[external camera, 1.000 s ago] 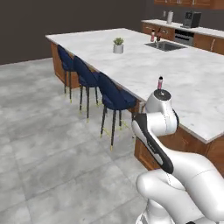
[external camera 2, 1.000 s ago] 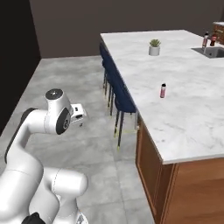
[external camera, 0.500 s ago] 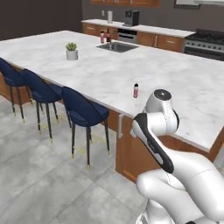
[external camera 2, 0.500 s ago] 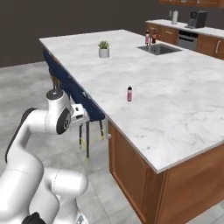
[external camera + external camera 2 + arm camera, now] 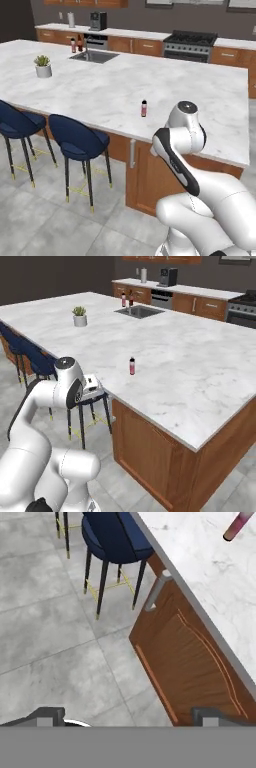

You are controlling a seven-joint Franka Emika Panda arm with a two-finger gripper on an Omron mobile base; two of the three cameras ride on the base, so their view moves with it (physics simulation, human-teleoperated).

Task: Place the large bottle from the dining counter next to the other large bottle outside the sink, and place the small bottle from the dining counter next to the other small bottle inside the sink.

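The base has swung round the island since the earlier frames — the whole view has shifted, so the stools that ran off into the distance now sit at the left and the small bottle (image 5: 132, 365) faces the robot across the near edge; the bottle itself has not budged. The gripper (image 5: 128, 714) hangs folded low by the arm's side, aimed at the floor and a wooden cabinet door (image 5: 187, 662), its fingers spread wide and holding nothing. Nearest it stands a blue stool (image 5: 76, 142) tucked under the overhang. The small bottle stands upright on the dining counter (image 5: 100, 100), a little in from the edge. My worry: the arm must reach in over the counter, and a careless swing could clip the marble lip or the stool, or brush the light bottle over. The white veined top is slick, so a tipped bottle would roll. Further back a potted plant (image 5: 79, 316) sits on the marble, then the sink (image 5: 139, 311) with two bottles beside it, too small to identify, and dark walls with brown cabinets and a stove (image 5: 193, 38) behind.
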